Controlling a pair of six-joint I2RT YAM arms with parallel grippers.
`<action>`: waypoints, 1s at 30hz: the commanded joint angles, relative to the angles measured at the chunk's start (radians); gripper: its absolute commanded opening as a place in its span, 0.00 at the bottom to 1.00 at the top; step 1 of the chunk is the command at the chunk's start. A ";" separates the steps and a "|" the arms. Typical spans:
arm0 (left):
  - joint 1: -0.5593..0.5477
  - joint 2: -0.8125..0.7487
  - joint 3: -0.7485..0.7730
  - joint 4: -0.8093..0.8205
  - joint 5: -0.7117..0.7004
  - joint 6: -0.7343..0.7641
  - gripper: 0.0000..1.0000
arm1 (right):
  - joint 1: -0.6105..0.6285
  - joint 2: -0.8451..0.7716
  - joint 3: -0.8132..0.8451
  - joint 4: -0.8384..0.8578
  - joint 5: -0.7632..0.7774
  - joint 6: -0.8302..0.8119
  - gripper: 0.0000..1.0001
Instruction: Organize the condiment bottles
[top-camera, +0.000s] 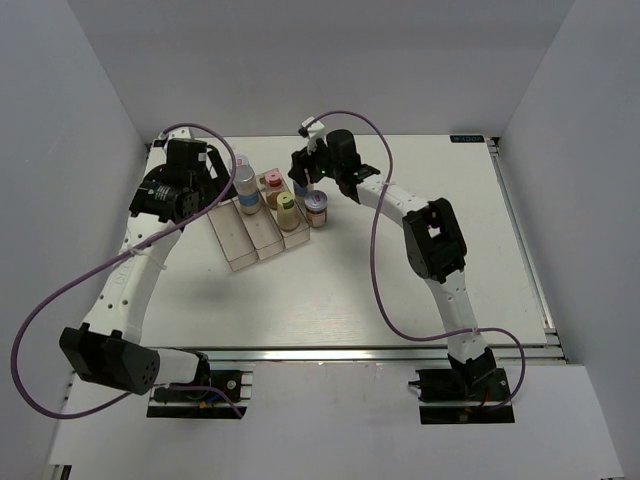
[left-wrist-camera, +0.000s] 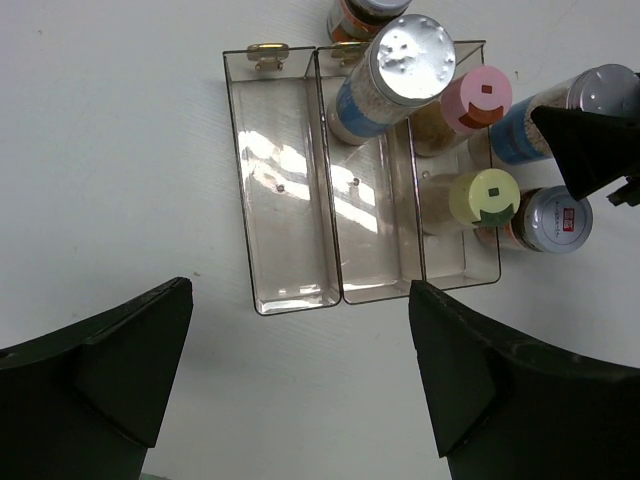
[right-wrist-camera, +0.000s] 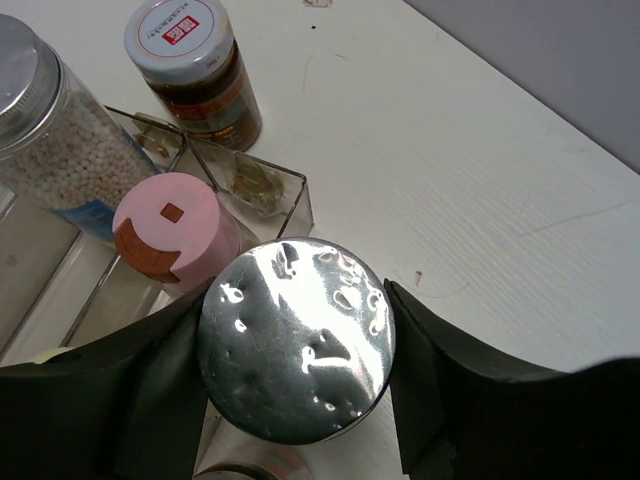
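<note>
A clear three-compartment tray (top-camera: 243, 243) lies left of centre. A tall silver-lidded bottle (left-wrist-camera: 405, 60) stands in its middle compartment. A pink-lidded bottle (left-wrist-camera: 475, 97) and a pale-yellow-lidded bottle (left-wrist-camera: 484, 195) stand in its right compartment. My right gripper (right-wrist-camera: 295, 310) is shut on a silver-lidded, blue-labelled bottle (right-wrist-camera: 300, 360) right beside the pink one; it also shows in the left wrist view (left-wrist-camera: 600, 90). A labelled jar (left-wrist-camera: 558, 218) stands outside the tray's right wall. Another jar (right-wrist-camera: 185, 50) stands behind the tray. My left gripper (left-wrist-camera: 300, 335) is open and empty above the tray's near end.
The tray's left compartment (left-wrist-camera: 280, 200) holds nothing. The right arm (top-camera: 430, 235) reaches across the middle of the table towards the tray. White walls enclose the table on three sides. The left arm (top-camera: 140, 260) runs along the table's left edge.
</note>
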 joint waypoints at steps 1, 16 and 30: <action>-0.001 -0.056 -0.017 -0.017 -0.023 -0.022 0.98 | -0.001 0.000 0.038 0.098 0.024 -0.016 0.59; 0.000 -0.080 -0.035 -0.016 -0.044 -0.017 0.98 | -0.047 -0.130 -0.023 0.537 0.123 0.246 0.00; 0.000 -0.109 -0.078 0.020 -0.055 -0.012 0.98 | -0.076 -0.394 -0.289 0.718 -0.317 0.625 0.00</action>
